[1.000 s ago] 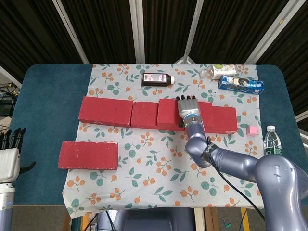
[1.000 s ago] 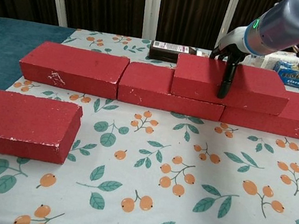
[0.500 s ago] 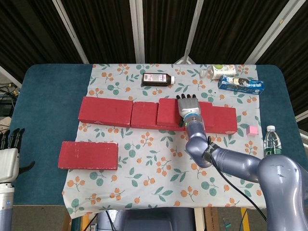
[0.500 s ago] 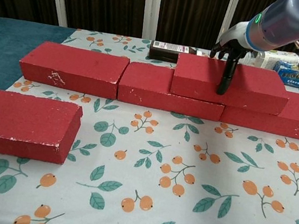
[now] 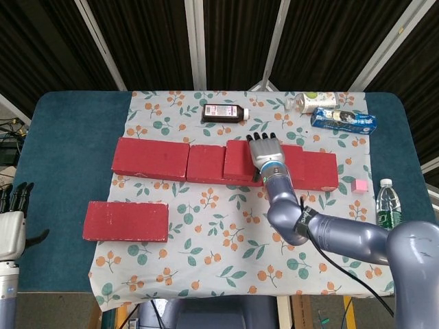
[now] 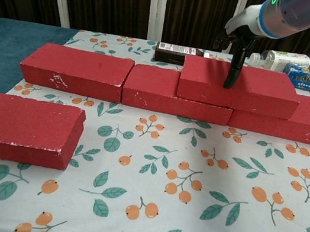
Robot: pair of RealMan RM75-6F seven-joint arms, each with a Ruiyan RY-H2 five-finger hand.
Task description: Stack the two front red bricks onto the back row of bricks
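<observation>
Right hand (image 6: 239, 38) lifted off stacked brick (image 6: 239, 87), fingers apart, grasping nothing. First brick placed on back row (image 6: 79, 71). Near-left brick (image 6: 17, 128) untouched. Left hand (image 5: 12, 219) released, idle.

Bright even light, soft shadows, sharp

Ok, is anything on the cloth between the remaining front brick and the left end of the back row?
Nothing visible: only bare floral cloth lies between the front red brick and the back row's left brick.
</observation>
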